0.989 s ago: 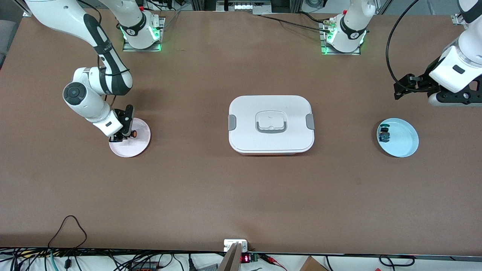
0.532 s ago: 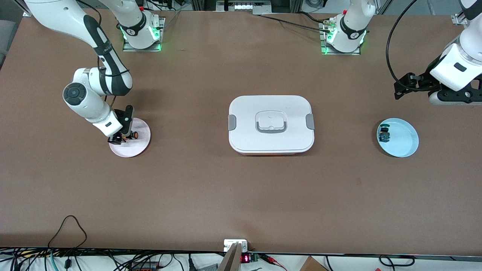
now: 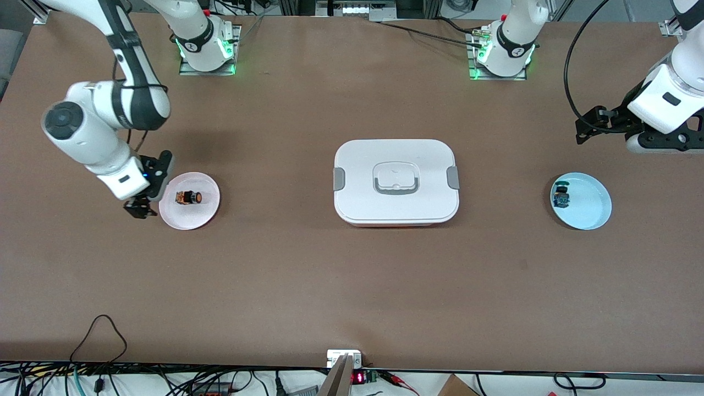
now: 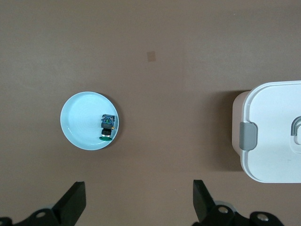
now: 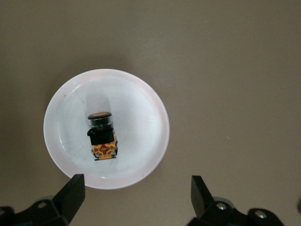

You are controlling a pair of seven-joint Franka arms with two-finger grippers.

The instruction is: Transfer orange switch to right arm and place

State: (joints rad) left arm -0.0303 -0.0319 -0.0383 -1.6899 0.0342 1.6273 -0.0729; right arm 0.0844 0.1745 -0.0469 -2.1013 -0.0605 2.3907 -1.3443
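The orange switch [image 3: 188, 197] lies on its side in the pink plate [image 3: 203, 213], free of any grip. In the right wrist view the orange switch [image 5: 101, 134] shows its orange tip and brownish end on that plate [image 5: 141, 113]. My right gripper [image 3: 149, 190] hangs open and empty above the plate's rim, on the side toward the right arm's end of the table; its open fingers frame that rim [image 5: 136, 181]. My left gripper [image 3: 632, 135] waits open and empty in the air at the left arm's end of the table [image 4: 138, 186].
A white lidded box [image 3: 396, 181] with grey clips stands mid-table, also in the left wrist view [image 4: 277, 132]. A light blue plate [image 3: 594, 212] holds a blue and teal component [image 3: 561, 196] near the left arm; the same plate [image 4: 77, 125] and component [image 4: 107, 127] show below the left wrist.
My right gripper opened, let go of the orange switch onto the pink plate, then rose and drew back toward the right arm's end. The left arm barely moved.
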